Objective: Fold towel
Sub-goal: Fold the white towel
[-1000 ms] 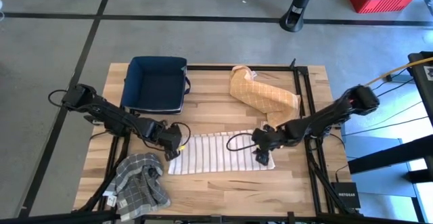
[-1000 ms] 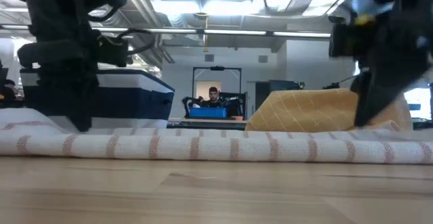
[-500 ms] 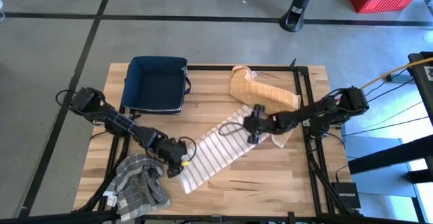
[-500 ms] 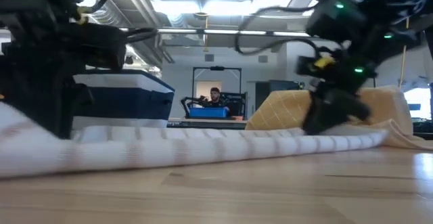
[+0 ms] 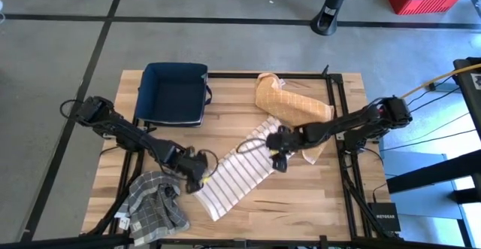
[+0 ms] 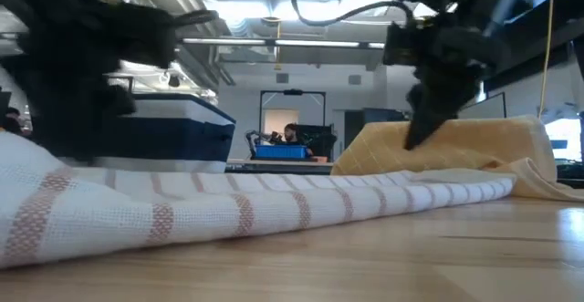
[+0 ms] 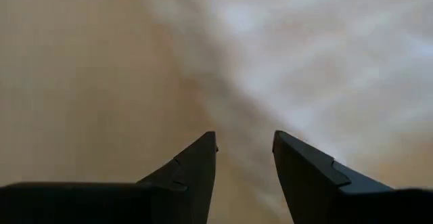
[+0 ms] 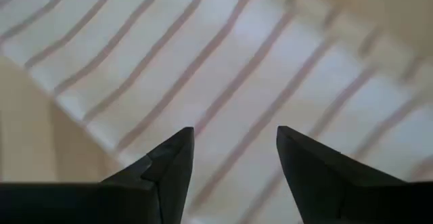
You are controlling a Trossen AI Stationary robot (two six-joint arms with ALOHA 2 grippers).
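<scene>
A white towel with thin red stripes (image 5: 240,175) lies flat and slantwise on the wooden table, one end near the table's near edge and the other toward the middle. It fills the foreground of the low view (image 6: 274,206). My left gripper (image 5: 198,180) hovers open over the towel's near-left end (image 7: 325,61), above the line where cloth meets wood. My right gripper (image 5: 276,159) is open above the towel's far-right end (image 8: 223,61). In the low view it (image 6: 422,138) stands clear above the cloth.
A dark blue bin (image 5: 174,92) sits at the far left. A crumpled yellow cloth (image 5: 291,106) lies just beyond the right gripper. A grey checked cloth (image 5: 156,200) lies at the near left corner. Bare wood (image 5: 323,196) shows at the near right.
The towel has turned about from lying left-to-right to lying slantwise: its left end went toward the near edge, its right end toward the far edge and the middle. Both grippers travelled with those ends. The right gripper has since risen clear of the cloth.
</scene>
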